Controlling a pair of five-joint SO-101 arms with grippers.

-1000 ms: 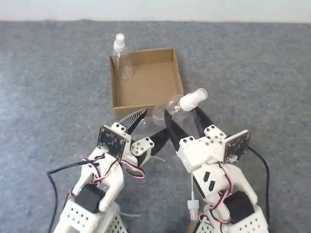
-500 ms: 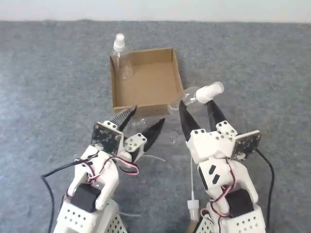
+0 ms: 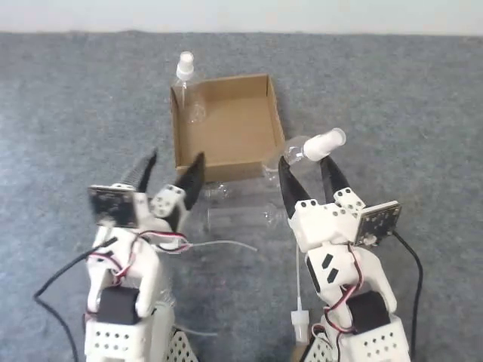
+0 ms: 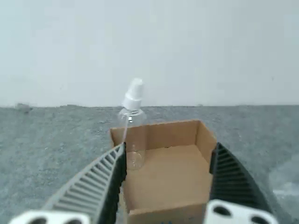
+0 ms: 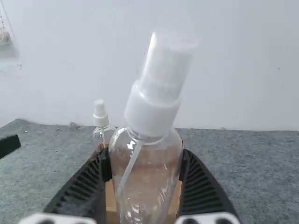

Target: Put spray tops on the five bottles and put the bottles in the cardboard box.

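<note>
Held bottle [image 5: 145,186]: clear glossy plastic, smooth; spray top [image 5: 156,93] white plastic. Cardboard box [image 3: 230,128]: matt brown. Desk [image 3: 392,113]: grey, rough carpet-like cloth. Jaws: black ribbed plastic, matt.

No writing, number or sign can be read on anything here. The near outer wall of the cardboard box [image 4: 163,212] carries a faint trace of blue print, too small and too cut off to make out.

grey carpet [image 3: 392,98]; plain white wall [image 4: 210,46]
</note>
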